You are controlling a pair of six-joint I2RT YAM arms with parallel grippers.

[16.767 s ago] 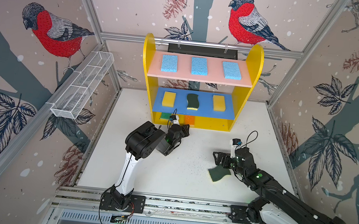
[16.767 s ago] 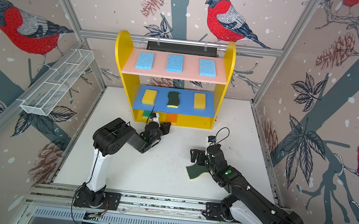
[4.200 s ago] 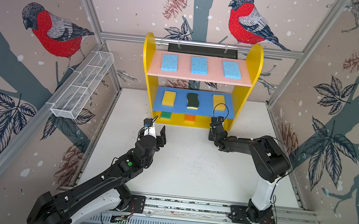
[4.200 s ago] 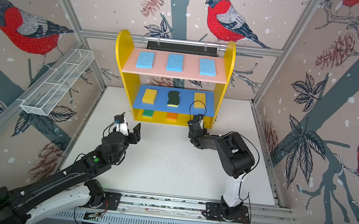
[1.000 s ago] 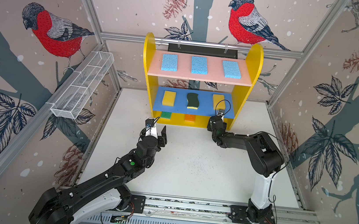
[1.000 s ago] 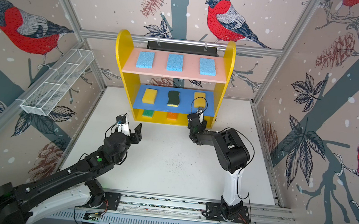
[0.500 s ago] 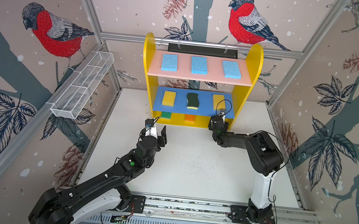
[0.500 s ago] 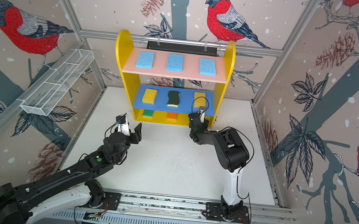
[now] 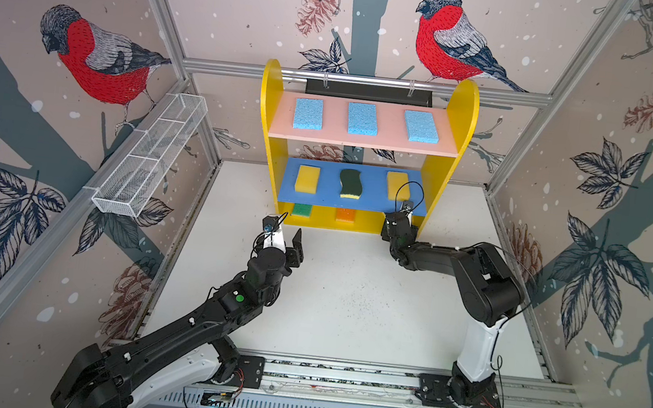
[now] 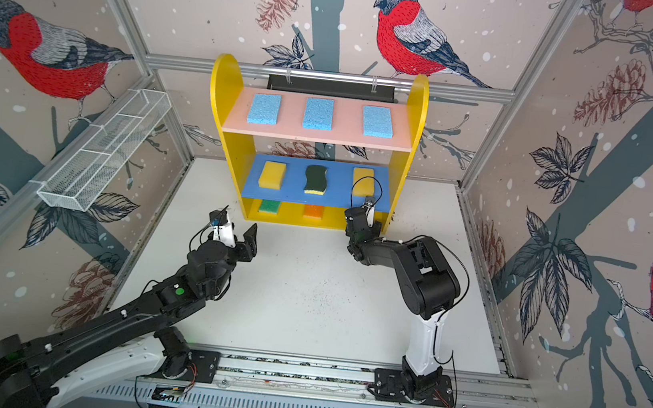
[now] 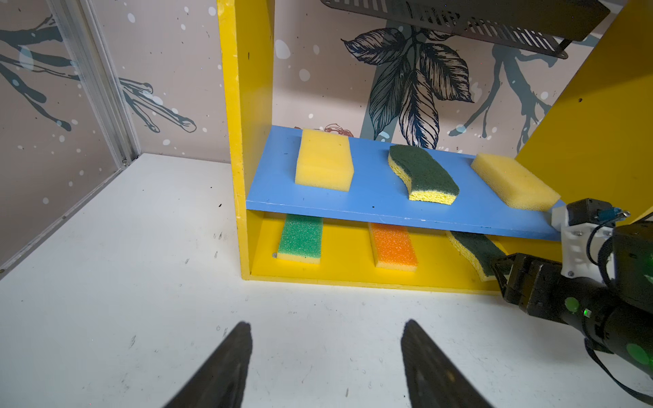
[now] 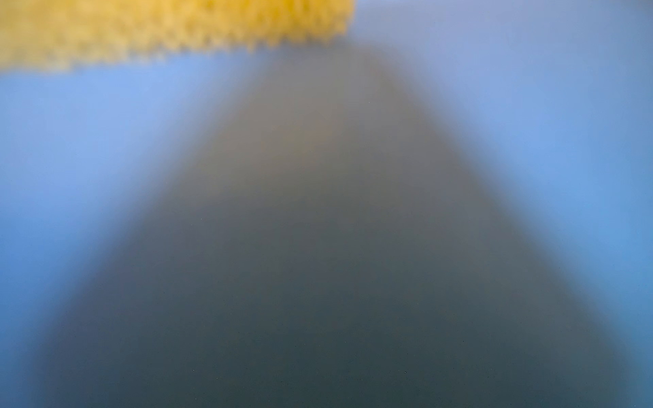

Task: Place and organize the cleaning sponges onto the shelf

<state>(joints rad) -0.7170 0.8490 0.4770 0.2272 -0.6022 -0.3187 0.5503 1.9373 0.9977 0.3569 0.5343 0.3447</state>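
- Black tapered fingers (image 11: 231,356) of the left gripper (image 11: 327,323) stand well apart with nothing between them, above the white table (image 11: 141,282) in front of the shelf (image 9: 459,115).
- The right gripper (image 11: 504,269) sits at the right end of the bottom tier, right by a wavy dark-green scourer (image 11: 473,245). I cannot tell whether its fingers are spread or closed on it, and the right wrist view is only a blur.
- On the yellow bottom board, that scourer shares a row with an orange-topped sponge (image 11: 392,245) in the middle and a green-topped sponge (image 11: 302,237) on the left.
- The blue middle board (image 11: 371,199) carries the left yellow block (image 11: 323,160), a second wavy scourer (image 11: 422,173) and the right yellow block (image 11: 509,181).
- The pink top board (image 9: 333,132) holds three flat light-blue sponges (image 9: 308,113) (image 9: 362,118) (image 9: 420,126) in a spaced row.
- The left arm (image 9: 185,331) stretches low from the front rail, and the right arm (image 9: 483,285) folds at the elbow with its forearm low.
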